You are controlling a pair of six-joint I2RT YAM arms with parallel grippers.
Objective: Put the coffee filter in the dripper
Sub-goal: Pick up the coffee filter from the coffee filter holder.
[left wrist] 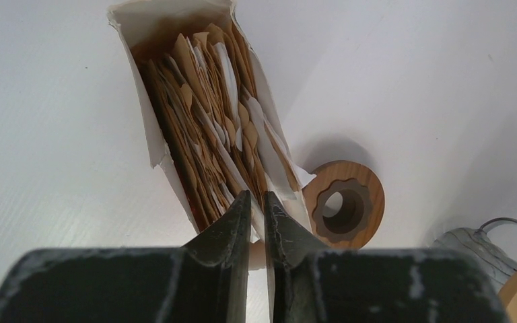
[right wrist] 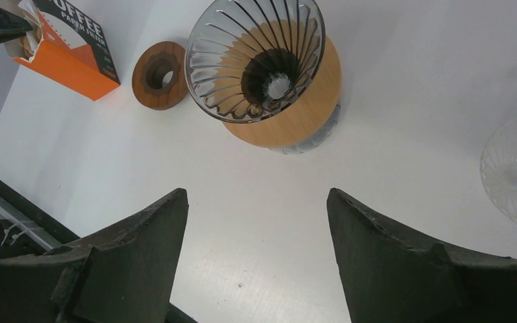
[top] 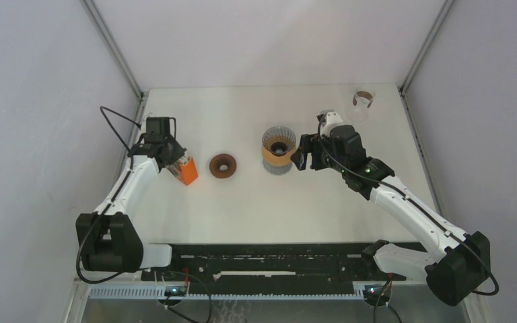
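Worktop: white worktop [top: 256,208], carrying every item below.
Box: orange and white cardboard box [top: 187,171], left of centre, its top torn open, directly under the left arm.
Coffee filter: brown pleated paper coffee filter [left wrist: 202,114], 1 of a tight stack inside the box; none is in the dripper.
Left tool: left tool [left wrist: 256,200], 2 fingers pressed almost together at the box mouth, not yet gripping any paper.
Handling: likely very light, limp and easily creased or torn. Sheets probably cling, so several may lift together. Best taken by the exposed top edge and drawn out along the box.
Ring: dark brown wooden ring [top: 223,165], lying flat between box and dripper.
Right tool: right tool [right wrist: 256,195], spread wide, holding nothing, just beside the dripper.
Dripper: clear ribbed glass cone dripper in a tan wooden collar [top: 278,148], upright, mouth unobstructed.
Cup: small clear glass cup [top: 363,99], far right corner, well apart.
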